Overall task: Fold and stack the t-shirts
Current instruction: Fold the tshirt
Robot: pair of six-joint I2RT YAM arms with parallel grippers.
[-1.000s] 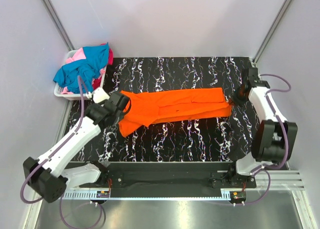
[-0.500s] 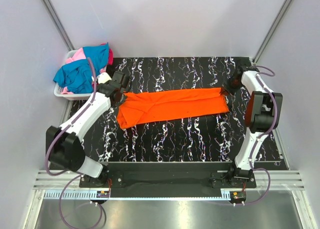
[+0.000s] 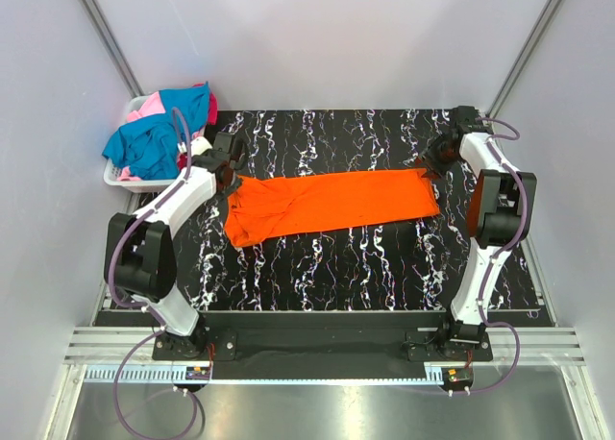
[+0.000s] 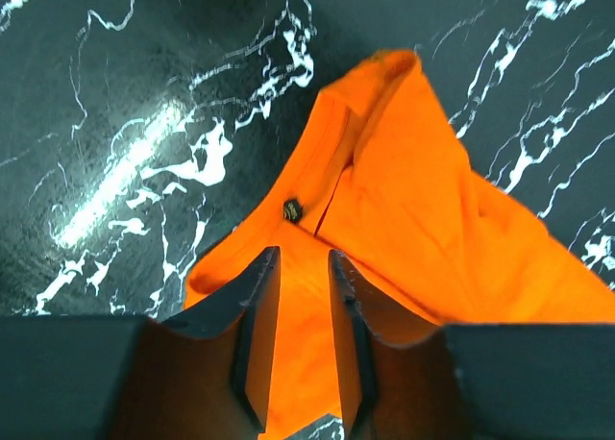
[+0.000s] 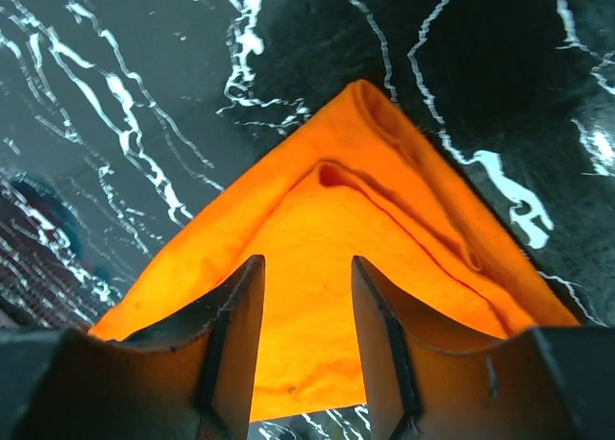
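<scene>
1. orange t-shirt (image 3: 332,202): lies flat on the tabletop (image 3: 336,267) as a long narrow band across the middle of the top view, its left end wider and less even.
2. left claw (image 4: 303,255): sits over the band's upper-left corner. jaws stand slightly apart above the cloth, with nothing clamped.
3. right claw (image 5: 306,259): sits over the band's upper-right corner. jaws stand apart above the cloth, with nothing clamped.
4. remaining t-shirts (image 3: 159,133): teal-blue, pink and red, heaped in the white basket (image 3: 113,178) at the upper left of the top view.
5. step in hand (judged): the lengthwise fold is laid down; the crosswise fold is not yet made.
6. next move (judged): calls for gripping one short end through all layers, carrying it over to the opposite end and aligning the edges. the uneven left end may need smoothing first.
</scene>
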